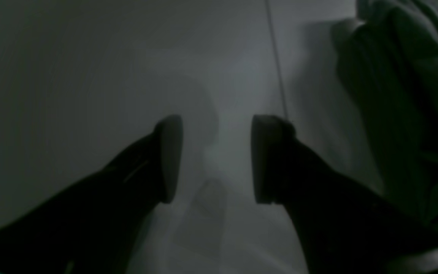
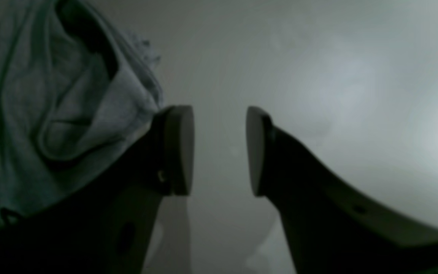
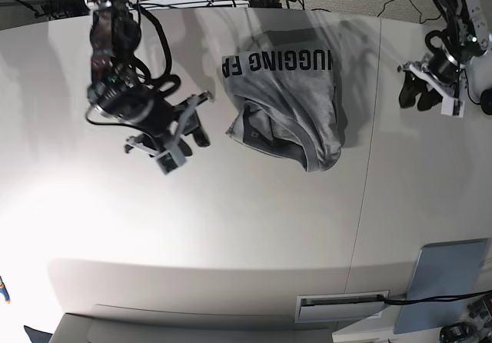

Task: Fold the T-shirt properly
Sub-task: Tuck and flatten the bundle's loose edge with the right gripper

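One T-shirt (image 3: 288, 101) lies bunched at 12 o'clock on the desk (image 3: 231, 220). Two tools: left tool (image 1: 217, 158) and right tool (image 2: 219, 150), both spread apart, hold nothing.

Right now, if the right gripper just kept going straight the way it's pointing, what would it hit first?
Most likely the bare white table. In the right wrist view the right gripper stands open with only tabletop between and beyond its fingers; the crumpled T-shirt lies off to one side, out of that line. Depth is hard to judge.
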You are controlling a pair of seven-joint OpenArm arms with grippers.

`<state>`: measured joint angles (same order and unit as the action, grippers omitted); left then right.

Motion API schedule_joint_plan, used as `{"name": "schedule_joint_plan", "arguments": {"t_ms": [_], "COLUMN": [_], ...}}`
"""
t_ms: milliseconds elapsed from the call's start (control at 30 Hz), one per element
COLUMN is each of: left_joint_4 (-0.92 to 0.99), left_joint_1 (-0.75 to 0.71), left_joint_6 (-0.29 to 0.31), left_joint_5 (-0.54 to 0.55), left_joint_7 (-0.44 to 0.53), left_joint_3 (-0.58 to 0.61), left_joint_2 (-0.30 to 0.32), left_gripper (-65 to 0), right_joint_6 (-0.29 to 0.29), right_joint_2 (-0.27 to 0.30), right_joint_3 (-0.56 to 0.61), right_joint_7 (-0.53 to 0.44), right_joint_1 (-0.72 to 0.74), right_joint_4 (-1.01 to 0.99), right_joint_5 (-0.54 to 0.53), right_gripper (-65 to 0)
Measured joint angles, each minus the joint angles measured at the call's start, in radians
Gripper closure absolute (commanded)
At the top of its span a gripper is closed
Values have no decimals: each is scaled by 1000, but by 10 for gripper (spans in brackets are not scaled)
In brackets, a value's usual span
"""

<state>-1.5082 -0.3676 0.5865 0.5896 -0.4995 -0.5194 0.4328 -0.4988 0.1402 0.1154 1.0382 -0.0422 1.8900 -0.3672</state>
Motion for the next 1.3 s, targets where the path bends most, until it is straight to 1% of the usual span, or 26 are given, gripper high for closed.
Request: {"name": "schedule_joint_plan", "arguments": {"t_ms": [33, 133, 267, 367, 600, 700, 800, 833, 900, 967, 1100, 1133, 1167, 1233, 1300], "left_joint_4": [0, 0, 0, 0, 0, 0, 0, 0, 0, 0, 0, 0, 0, 0, 0], "left_joint_1": [-2, -6, -5, -6, -6, -6, -6, -6, -6, -6, -6, -6, -6, -6, -6], "left_joint_6": [-6, -53, -56, -56, -56, -57, -58, -58, -58, -58, -58, -59, -73, -101, -109], "left_joint_5": [0, -1, -2, -3, -3, -3, -4, -5, -4, -4, -4, -5, -4, -5, -25], "left_joint_7": [0, -2, -23, -25, -33, -44, -54, -54, -54, -53, -61, -62, -71, -71, -72], "left_joint_3": [0, 0, 0, 0, 0, 0, 0, 0, 0, 0, 0, 0, 0, 0, 0], "left_joint_2": [0, -1, -1, -3, -3, -3, -3, -3, -3, -3, -3, -4, -4, -4, -3], "left_gripper": [-279, -279, -279, -279, -279, -279, -279, -279, -279, -279, -279, -279, -279, -279, -279], "right_joint_6": [0, 0, -3, -2, -3, -2, 0, -10, -53, -60, -60, -60, -60, -37, 2], "right_joint_2": [1, 1, 1, 1, 1, 1, 1, 1, 4, 4, 4, 4, 4, 4, 4], "right_joint_3": [18, 66, 78, 77, 77, 77, 77, 77, 80, 96, 164, 184, 204, 240, 270], "right_joint_7": [2, 14, 26, 28, 34, 0, -14, -21, -23, -26, -25, -29, -37, -64, -84], "right_joint_1": [11, 29, 50, 70, 66, 66, 64, 64, 64, 66, 76, 79, 82, 83, 84], "right_joint_4": [-11, -18, -18, -18, -19, -67, -124, -137, -144, -144, -144, -144, -145, -145, -145], "right_joint_5": [-3, -39, -107, -109, -106, -108, -107, -116, -141, -154, -148, -129, -108, -68, -16], "right_gripper": [-230, -231, -231, -231, -231, -231, -231, -231, -231, -231, -230, -230, -230, -230, -230]}}
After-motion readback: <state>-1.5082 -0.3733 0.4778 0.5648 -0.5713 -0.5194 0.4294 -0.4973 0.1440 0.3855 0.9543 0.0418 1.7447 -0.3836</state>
